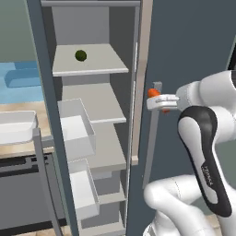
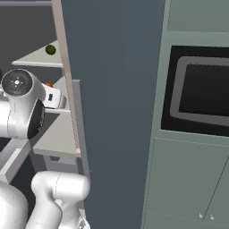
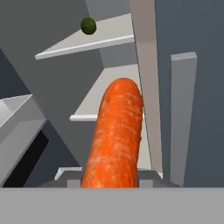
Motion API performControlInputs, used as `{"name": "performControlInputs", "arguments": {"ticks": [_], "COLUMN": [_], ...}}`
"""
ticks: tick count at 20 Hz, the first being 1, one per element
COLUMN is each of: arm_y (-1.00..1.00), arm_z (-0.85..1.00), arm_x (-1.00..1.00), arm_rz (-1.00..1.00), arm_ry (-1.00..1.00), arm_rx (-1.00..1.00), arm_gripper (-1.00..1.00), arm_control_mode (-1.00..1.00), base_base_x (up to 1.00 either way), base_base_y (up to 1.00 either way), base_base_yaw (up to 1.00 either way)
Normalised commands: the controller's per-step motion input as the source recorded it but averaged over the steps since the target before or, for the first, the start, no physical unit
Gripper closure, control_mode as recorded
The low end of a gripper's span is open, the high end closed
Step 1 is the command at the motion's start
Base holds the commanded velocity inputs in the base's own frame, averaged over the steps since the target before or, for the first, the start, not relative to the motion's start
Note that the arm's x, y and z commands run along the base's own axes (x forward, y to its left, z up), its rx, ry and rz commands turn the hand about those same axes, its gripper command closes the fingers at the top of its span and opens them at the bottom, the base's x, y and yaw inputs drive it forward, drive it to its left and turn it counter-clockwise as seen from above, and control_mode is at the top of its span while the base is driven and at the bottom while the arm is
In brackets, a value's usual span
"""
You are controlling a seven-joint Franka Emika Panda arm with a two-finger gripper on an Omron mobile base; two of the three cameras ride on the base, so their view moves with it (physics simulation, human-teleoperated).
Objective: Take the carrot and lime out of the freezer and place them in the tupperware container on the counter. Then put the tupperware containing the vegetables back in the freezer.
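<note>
arm [image 1: 203, 138]: glossy white rounded shells | joints: dark, black band curving down the forearm with small pale lettering | round dark grey cap [image 2: 17, 83], white centre, ringed by small dots

Orange carrot [image 3: 114, 135] held outside freezer [image 1: 97, 115]; dark green lime [image 1: 80, 55] on top shelf.

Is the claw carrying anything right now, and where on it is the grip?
Yes: the claw holds the carrot, gripped around its middle, with an end sticking out on either side of the fingers.

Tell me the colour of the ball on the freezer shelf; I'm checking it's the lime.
Dark green; the lime shows best in the hand view.
</note>
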Motion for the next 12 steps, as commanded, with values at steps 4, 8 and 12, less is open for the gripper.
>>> {"name": "performControlInputs", "arguments": {"ticks": [4, 8, 12], "arm_y": [-0.27, -0.37, -0.14], "arm_z": [-0.14, -0.21, -0.08], "arm_x": [-0.52, -0.42, -0.24], "arm_rz": [0.00, -0.01, -0.01], "arm_ry": [0.01, 0.02, 0.01], "arm_rx": [-0.01, 0.00, 0.00], "arm_gripper": [1.00, 1.00, 1.00], "arm_control_mode": [-1.00, -1.00, 1.00], "base_base_x": [0.00, 0.00, -0.49], "base_base_y": [0.00, 0.00, -0.08], "base_base_yaw": [0.00, 0.00, -0.03]}}
